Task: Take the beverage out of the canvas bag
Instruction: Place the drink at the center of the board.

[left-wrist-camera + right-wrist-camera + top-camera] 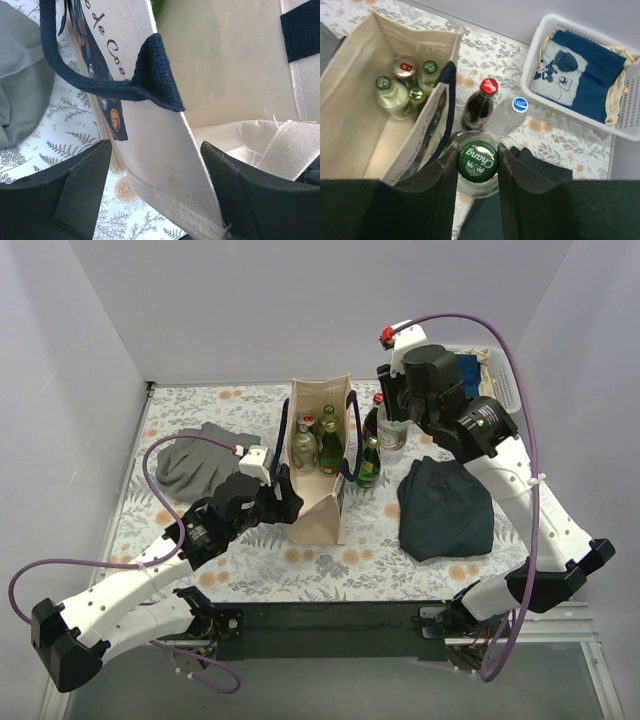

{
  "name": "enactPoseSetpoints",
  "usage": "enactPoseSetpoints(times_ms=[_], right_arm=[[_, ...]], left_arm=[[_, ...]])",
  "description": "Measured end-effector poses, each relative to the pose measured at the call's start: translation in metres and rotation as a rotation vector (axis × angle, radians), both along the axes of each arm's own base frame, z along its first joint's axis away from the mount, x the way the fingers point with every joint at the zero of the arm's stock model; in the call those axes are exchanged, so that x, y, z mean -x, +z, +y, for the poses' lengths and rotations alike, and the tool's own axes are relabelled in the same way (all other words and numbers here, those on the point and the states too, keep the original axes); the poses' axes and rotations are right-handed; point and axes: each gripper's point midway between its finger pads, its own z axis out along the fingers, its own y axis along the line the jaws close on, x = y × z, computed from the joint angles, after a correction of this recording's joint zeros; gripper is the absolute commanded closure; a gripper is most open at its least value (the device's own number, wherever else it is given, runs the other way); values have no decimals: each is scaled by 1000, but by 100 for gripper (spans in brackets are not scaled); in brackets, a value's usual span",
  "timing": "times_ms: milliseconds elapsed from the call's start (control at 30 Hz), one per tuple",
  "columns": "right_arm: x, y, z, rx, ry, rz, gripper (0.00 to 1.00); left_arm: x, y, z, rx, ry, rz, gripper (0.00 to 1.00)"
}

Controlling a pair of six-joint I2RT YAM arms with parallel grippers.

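The cream canvas bag (322, 512) with navy handles stands open mid-table, and its inside (350, 105) shows in the right wrist view. Several beverages (390, 92) and a can (404, 67) stand inside it. My right gripper (477, 160) is shut on the neck of a clear bottle with a green cap (477, 165), held just right of the bag (392, 435). My left gripper (156, 150) is open and straddles the bag's left wall (165, 165). Its right finger touches the canvas and its left finger stands apart from it.
A red-capped dark bottle (480, 107), a blue-capped water bottle (512, 115) and a green bottle (369, 464) stand on the table right of the bag. A dark folded cloth (445, 508) lies right, a grey cloth (195, 462) left, a white basket (497, 390) back right.
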Motion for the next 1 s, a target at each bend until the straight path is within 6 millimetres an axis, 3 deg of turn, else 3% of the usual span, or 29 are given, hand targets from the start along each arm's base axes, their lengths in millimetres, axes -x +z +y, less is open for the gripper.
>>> enactPoseSetpoints(times_ms=[433,767,1000], right_arm=[[-33,-73,-61,-19,-157,139,99],[-44,-137,-80,-74,-227,193,99],[-48,-175,-80,-98,-233,188,99]], left_arm=[[0,-1,0,-3,0,2,30],[0,-1,0,-4,-1,2,30],[0,-1,0,-5,-1,1,30]])
